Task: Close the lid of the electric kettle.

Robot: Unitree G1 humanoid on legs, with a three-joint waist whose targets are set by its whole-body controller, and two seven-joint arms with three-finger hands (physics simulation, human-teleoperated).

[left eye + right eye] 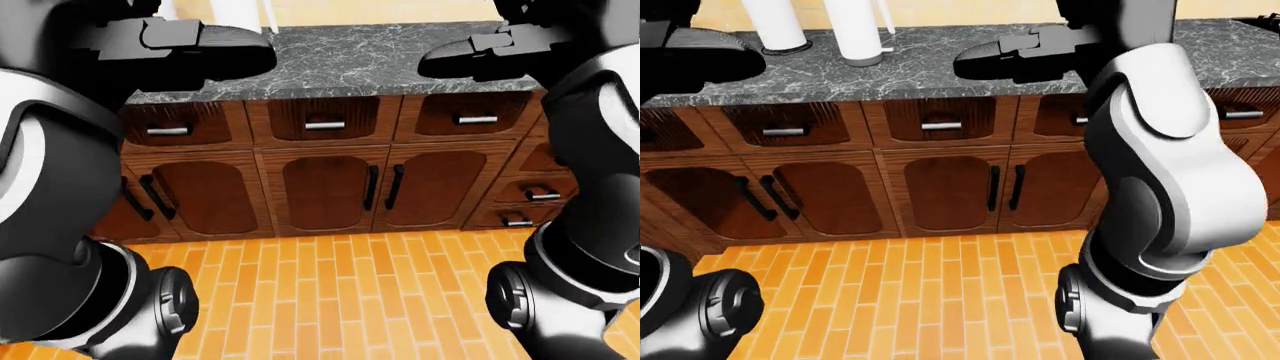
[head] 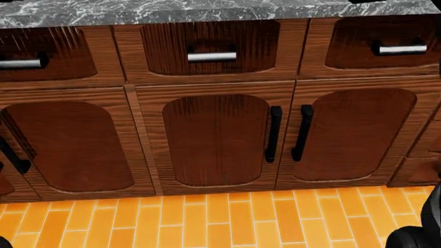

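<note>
Above a grey marble desk [image 1: 360, 60] with wooden cabinet doors [image 2: 213, 139] below, the left hand [image 1: 190, 45] and right hand [image 1: 1025, 52] hover, fingers extended, gripping nothing. The kettle is partly visible, the right one of two white cylinders [image 1: 855, 30] that stand at the right-eye view's top left.

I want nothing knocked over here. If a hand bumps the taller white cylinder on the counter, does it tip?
The taller white cylinder would likely tip: it looks tall and slim on a small round base. Its top is cut off, so weight is uncertain. The marble counter looks smooth, so it might slide first.
</note>
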